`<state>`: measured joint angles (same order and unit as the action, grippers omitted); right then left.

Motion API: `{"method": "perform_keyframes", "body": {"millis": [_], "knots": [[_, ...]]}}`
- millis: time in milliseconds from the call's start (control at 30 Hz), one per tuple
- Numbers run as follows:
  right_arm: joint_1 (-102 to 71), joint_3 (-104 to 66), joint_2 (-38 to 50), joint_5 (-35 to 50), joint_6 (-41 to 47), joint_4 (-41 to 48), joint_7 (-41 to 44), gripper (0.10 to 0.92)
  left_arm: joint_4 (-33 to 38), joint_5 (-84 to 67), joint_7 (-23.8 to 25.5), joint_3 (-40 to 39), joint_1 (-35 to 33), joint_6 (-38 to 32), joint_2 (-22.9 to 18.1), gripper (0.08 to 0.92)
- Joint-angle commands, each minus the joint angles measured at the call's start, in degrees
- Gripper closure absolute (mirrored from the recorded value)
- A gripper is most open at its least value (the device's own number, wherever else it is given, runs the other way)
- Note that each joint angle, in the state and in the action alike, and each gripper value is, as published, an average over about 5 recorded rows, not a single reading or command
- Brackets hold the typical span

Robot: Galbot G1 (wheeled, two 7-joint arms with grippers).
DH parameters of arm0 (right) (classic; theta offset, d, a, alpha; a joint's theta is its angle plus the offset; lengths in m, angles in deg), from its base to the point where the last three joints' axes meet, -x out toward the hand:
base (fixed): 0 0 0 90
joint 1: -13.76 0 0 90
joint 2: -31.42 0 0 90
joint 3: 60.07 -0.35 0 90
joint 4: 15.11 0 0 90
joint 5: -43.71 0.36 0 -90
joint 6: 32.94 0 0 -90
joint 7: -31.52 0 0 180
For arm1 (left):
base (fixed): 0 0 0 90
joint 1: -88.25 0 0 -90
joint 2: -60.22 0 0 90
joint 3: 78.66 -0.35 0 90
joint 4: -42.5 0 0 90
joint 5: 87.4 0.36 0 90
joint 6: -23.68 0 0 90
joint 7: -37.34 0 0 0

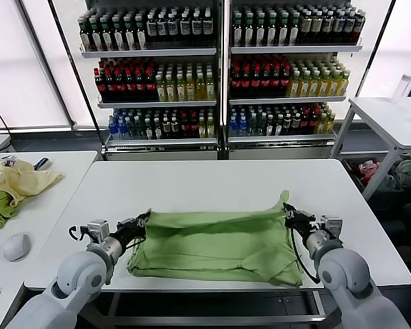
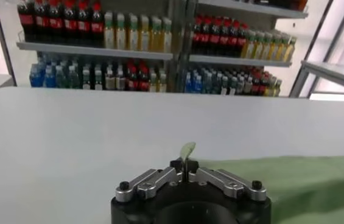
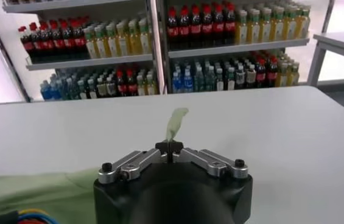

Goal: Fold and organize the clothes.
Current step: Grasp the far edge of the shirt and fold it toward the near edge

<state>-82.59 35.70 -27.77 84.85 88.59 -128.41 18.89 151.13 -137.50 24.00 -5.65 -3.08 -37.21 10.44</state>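
The light green shirt (image 1: 216, 247) lies on the white worktop (image 1: 212, 188), folded into a wide flat band that stretches from one gripper across to the other, near the worktop's front edge. The left gripper (image 1: 142, 223) is clenched on the shirt's edge at its own end of the band; in the left wrist view its fingers meet with a small tab of green cloth pinched between them and sticking up, and the rest of the shirt (image 2: 293, 182) spreads away to one side of the left gripper (image 2: 185, 170). The right gripper (image 1: 290, 216) is likewise clenched on the opposite end, where a corner of the cloth is lifted into a small peak just above it. In the right wrist view a strip of the shirt (image 3: 176, 123) stands up from the closed fingertips of the right gripper (image 3: 170, 148). Beyond both grippers, past the bare far part of the worktop, stand shelves of bottles (image 1: 219, 68). Well off to the left gripper's outer side, on a second worktop (image 1: 51, 205), lie a pale yellow garment (image 1: 20, 179) and a computer mouse (image 1: 16, 245).
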Motion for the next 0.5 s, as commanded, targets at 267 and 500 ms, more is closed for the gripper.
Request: {"method": "perform_keyframes", "body": {"millis": [267,500], "knots": [[-13.3,-5.73,-1.14,-0.92,-0.25,-6.31,0.03,0.91,2.77,8.58,0.96,0.67,-5.51,3.39,1.36,0.908],[-11.32,-2.32,-2.76,-5.92,-0.1,-4.15,0.27,0.901,2.86,14.36,-0.72,-0.19,-7.87,2.92,-0.45,0.898]]}}
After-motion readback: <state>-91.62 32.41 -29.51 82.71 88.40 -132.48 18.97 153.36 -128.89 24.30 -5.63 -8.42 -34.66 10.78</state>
